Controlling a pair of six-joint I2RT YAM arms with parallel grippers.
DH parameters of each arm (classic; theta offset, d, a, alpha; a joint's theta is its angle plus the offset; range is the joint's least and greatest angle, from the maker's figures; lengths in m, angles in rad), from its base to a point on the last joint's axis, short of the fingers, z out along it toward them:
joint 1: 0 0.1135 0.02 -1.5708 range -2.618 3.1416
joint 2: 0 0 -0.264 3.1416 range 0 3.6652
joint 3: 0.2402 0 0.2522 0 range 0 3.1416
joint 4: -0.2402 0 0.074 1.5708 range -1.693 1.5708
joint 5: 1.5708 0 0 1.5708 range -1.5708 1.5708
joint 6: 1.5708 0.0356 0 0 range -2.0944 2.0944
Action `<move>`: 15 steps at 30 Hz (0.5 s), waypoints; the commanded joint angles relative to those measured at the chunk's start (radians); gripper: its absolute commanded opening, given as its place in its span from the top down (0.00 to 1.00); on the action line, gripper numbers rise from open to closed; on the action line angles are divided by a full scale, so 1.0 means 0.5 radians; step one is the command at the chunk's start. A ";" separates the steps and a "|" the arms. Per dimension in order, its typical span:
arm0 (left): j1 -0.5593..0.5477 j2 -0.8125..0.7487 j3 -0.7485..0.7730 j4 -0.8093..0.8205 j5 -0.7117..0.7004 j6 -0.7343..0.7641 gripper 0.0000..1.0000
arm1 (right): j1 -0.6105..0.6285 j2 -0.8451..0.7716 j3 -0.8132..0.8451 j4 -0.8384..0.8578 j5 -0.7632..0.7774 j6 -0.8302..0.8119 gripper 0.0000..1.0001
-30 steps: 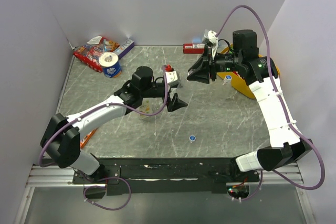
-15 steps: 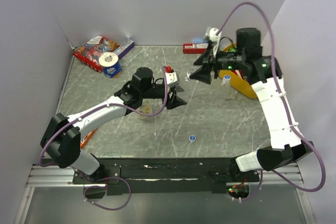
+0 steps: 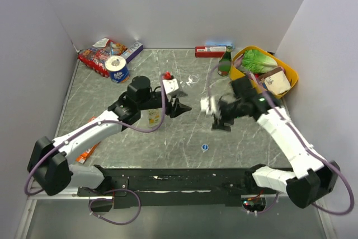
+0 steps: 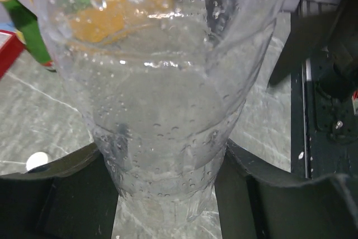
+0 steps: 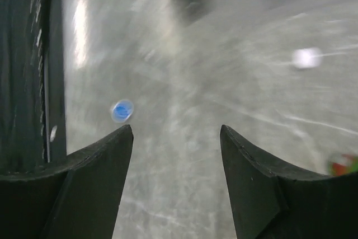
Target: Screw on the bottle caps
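A clear bottle (image 4: 168,99) beaded with droplets stands open-topped between the fingers of my left gripper (image 4: 168,194), which is shut on its lower part. From above, that gripper (image 3: 179,107) sits near the table's middle. Under the left arm lies a bottle with a yellow label (image 3: 151,117). One blue cap (image 3: 205,147) lies on the table near the front, also visible as the blue cap (image 5: 122,110) just off a fingertip of my right gripper. My right gripper (image 3: 222,122) (image 5: 176,138) hangs open and empty above the table. A white cap (image 4: 36,160) lies beside the held bottle.
A dark green glass bottle (image 3: 224,64) and a red box (image 3: 207,51) stand at the back. A yellow basket (image 3: 291,74) with lettuce fills the back right corner. A tape roll (image 3: 118,68) and snack packs (image 3: 100,54) lie at the back left.
My right arm swung down from the back to the middle of the table and its jaws opened. My left gripper's jaws closed on the clear bottle.
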 commanded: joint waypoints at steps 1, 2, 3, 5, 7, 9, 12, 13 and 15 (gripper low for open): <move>0.094 -0.163 -0.063 0.041 -0.068 -0.207 0.99 | 0.195 0.008 -0.442 -0.016 0.372 -0.892 0.30; 0.112 -0.205 -0.076 0.041 -0.059 -0.238 0.98 | 0.247 0.017 -0.501 0.008 0.415 -0.990 0.30; 0.131 -0.224 -0.106 0.044 -0.047 -0.256 0.98 | 0.275 0.026 -0.556 0.063 0.464 -1.170 0.30; 0.189 -0.285 -0.146 0.041 -0.026 -0.336 0.99 | 0.339 0.051 -0.694 0.131 0.501 -1.383 0.30; 0.238 -0.325 -0.165 0.041 0.002 -0.355 0.99 | 0.379 0.090 -0.759 0.208 0.510 -1.466 0.30; 0.281 -0.338 -0.174 0.035 0.042 -0.373 0.99 | 0.444 0.189 -0.759 0.244 0.501 -1.510 0.30; 0.318 -0.359 -0.192 0.035 0.073 -0.382 0.99 | 0.526 0.324 -0.704 0.251 0.480 -1.537 0.31; 0.321 -0.362 -0.195 0.035 0.076 -0.385 0.99 | 0.548 0.351 -0.698 0.248 0.477 -1.550 0.32; 0.333 -0.365 -0.192 0.038 0.091 -0.386 0.98 | 0.603 0.416 -0.698 0.238 0.483 -1.599 0.32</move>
